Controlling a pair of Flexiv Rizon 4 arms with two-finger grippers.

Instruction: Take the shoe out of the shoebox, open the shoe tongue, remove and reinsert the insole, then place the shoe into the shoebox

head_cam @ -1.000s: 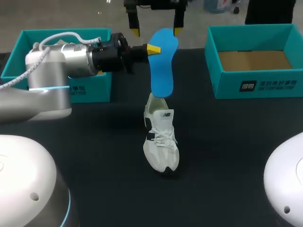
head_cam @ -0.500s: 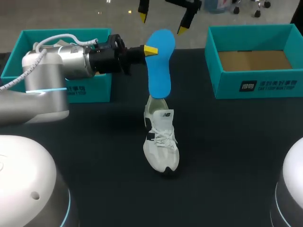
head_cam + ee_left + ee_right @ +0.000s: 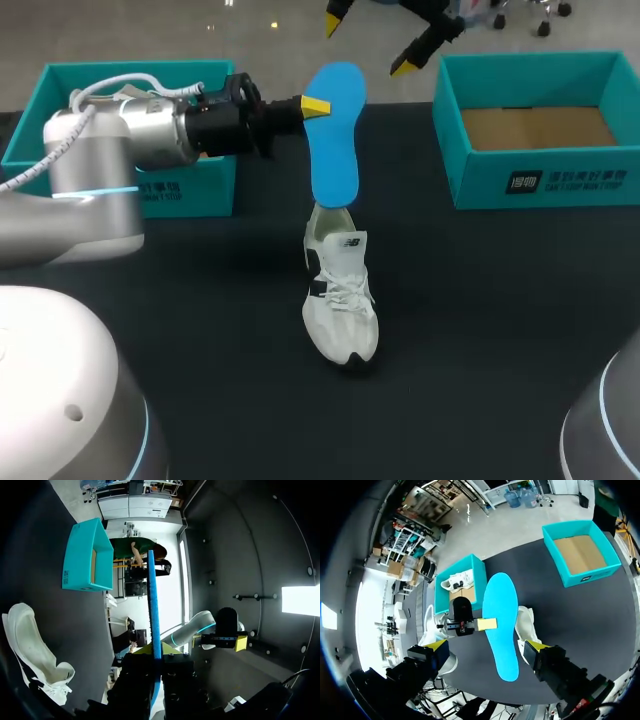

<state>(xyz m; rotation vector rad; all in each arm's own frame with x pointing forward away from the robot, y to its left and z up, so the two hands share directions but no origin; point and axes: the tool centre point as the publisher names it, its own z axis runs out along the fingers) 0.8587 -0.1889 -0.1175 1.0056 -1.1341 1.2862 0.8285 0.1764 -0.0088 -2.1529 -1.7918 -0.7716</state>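
The left gripper [image 3: 316, 105] has its fingers closed on the edge of the blue insole [image 3: 335, 150], holding it level, high above the black tabletop on which the white sneaker [image 3: 342, 300] stands. The right gripper [image 3: 370, 45] hangs beyond the insole's far end, fingers spread wide around nothing. The empty teal shoebox [image 3: 540, 183] at right carries dark print on its front wall, too small to make out.

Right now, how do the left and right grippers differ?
The left gripper is shut on the blue insole, holding it level, well above the table; the right gripper is open and empty. The left gripper points sideways; the right gripper points down at the insole from higher up. Both have yellow tips.
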